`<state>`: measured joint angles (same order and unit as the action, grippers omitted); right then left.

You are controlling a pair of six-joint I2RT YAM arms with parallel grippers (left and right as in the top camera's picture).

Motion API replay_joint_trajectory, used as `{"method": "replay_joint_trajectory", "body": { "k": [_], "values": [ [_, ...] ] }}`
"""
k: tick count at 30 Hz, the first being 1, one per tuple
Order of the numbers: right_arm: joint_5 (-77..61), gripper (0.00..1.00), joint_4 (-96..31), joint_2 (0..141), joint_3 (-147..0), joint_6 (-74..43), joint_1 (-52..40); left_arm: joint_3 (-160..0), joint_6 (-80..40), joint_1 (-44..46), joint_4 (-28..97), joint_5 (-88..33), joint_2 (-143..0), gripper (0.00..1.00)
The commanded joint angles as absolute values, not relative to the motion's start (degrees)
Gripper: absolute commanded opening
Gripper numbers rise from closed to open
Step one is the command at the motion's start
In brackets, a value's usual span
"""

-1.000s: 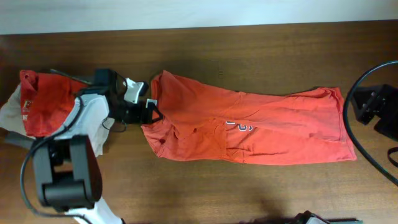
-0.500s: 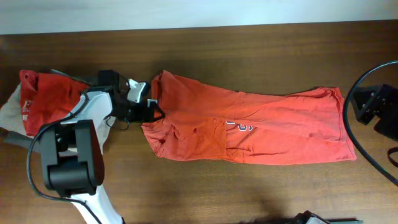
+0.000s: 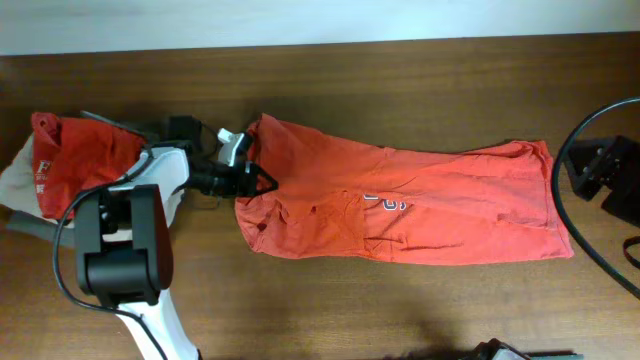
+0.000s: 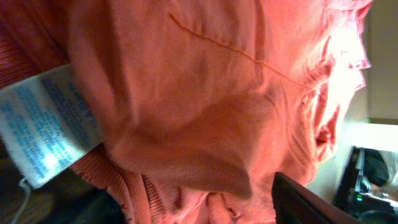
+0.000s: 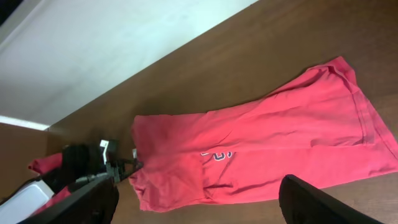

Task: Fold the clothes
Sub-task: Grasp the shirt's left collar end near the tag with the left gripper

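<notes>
T-shirt point(image 3: 430, 210) shows its label point(image 4: 46, 127) only in the left wrist view; left gripper point(image 3: 255, 177) hold unclear.

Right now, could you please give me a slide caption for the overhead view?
Left claw at the collar end of an orange-red T-shirt spread on a wooden table, beside a bunched red garment.

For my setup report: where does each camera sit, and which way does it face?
Overhead: above the table, facing down on the T-shirt; left gripper at its collar.
Left wrist: close against T-shirt fabric and label; one finger lower right.
Right wrist: raised, looking down across the T-shirt; own fingers at bottom corners.
Shared: overhead and right wrist show left gripper.
</notes>
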<state>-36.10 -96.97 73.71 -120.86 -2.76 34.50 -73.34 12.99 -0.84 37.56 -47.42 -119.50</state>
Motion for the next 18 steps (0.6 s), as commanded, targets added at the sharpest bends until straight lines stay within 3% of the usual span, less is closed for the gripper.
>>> {"method": "replay_joint_trajectory", "body": {
  "k": [1, 4, 9, 18],
  "values": [
    [-36.7, 0.88, -97.3, 73.5, -120.8, -2.0, 34.4, -71.4, 12.2, 0.4, 37.4, -46.1, -122.5, 0.6],
    [-36.7, 0.88, -97.3, 73.5, -120.8, -2.0, 34.4, -71.4, 10.1, 0.4, 36.4, -46.1, -122.5, 0.33],
    [-36.7, 0.88, -97.3, 73.5, -120.8, -2.0, 34.4, -71.4, 6.1, 0.4, 34.5, -46.1, -122.5, 0.02],
    [-36.7, 0.88, -97.3, 73.5, -120.8, -2.0, 34.4, -72.2, -0.3, -1.4, 39.2, -36.6, -115.2, 0.0]
  ]
}}
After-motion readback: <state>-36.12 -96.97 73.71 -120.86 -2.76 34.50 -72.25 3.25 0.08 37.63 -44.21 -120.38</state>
